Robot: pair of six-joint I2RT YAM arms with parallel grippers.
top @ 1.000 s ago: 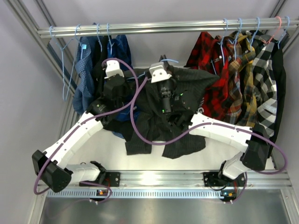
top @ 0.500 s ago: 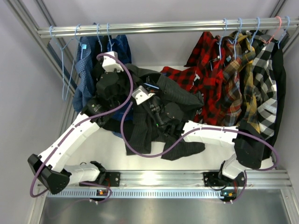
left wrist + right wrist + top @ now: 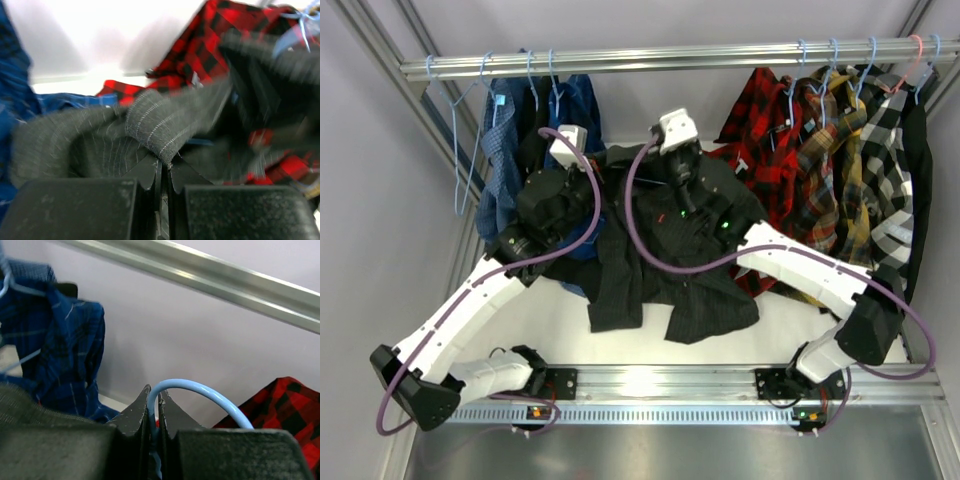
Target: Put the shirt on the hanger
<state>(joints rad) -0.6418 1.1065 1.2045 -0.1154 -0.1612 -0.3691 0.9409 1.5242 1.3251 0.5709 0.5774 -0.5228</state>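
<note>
Hanger (image 3: 202, 389) hook is clamped by the closed right gripper (image 3: 154, 396), at 12 o'clock of the shirt (image 3: 160, 127). A shirt fold is pinched tight by the left gripper (image 3: 165, 167) at 10 o'clock. Risk judged: the thin wire could twist in the grip and let a shoulder slide off.

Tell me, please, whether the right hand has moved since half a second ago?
Yes. In the top view the right hand, shut on the hanger, has moved up and rightward, closer to the fixed rail.
</note>
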